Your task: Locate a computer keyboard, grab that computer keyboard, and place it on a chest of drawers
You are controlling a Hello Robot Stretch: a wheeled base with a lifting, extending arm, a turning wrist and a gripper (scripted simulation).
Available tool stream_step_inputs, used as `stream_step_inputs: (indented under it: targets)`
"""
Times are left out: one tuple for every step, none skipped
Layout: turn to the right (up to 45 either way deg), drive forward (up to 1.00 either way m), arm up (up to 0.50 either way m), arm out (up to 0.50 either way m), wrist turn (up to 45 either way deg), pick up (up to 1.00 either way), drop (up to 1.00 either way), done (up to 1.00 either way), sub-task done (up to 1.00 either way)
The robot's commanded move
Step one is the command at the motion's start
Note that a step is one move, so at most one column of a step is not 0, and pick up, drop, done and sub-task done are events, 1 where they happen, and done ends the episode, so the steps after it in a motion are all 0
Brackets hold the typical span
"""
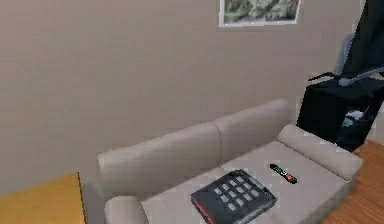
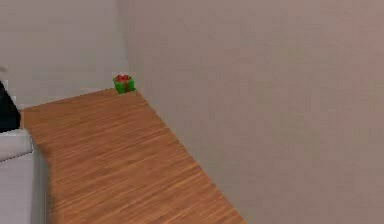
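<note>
Against the wall (image 1: 120, 70) a pale sofa (image 1: 190, 150) is seen in the forward view, with a dark unit (image 1: 335, 110) at its right, a wooden table (image 1: 40, 200) at lower left and a picture (image 1: 260, 10) above. The keyboard (image 1: 235, 193), a dark slab with pale keys, is laid flat on the sofa seat, with a small dark stick (image 1: 284, 173) near it. In the arm side view a green box (image 2: 123, 83) is set on wood floor (image 2: 120, 170) in the corner; gripper state cannot be told.
</note>
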Motion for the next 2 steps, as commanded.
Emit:
stream_step_inputs:
  targets:
    - [-45.0,0.0,0.0,0.0,0.0,0.0,0.0,0.0,0.0]
    - [-27.0,0.0,0.0,0.0,0.0,0.0,0.0,0.0,0.0]
